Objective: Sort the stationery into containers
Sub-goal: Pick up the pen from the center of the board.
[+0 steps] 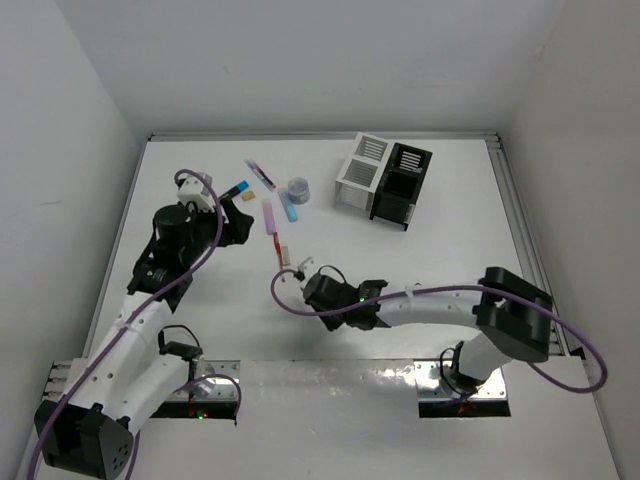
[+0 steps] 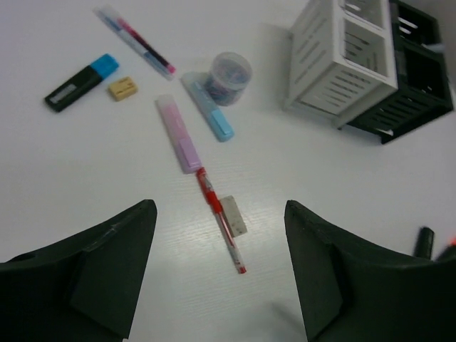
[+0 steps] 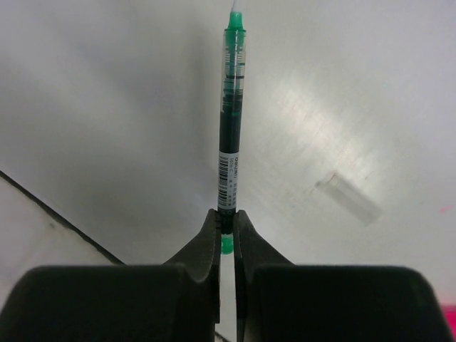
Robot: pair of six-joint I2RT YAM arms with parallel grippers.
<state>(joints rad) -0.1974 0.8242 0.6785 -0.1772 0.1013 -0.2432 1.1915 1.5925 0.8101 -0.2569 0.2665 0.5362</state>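
Green pen (image 3: 231, 128), one (in right end effector (image 3: 226, 226)); two bins (image 1: 362, 172).

A white surface (image 1: 460, 240) sits boxed in by plain white walls (image 1: 320, 60) on the left, far and right sides, evenly lit.

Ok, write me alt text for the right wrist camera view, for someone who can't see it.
The right gripper is shut on the near end of a green pen that points straight away from the camera over the white table. A small pale rectangular piece lies at picture right.
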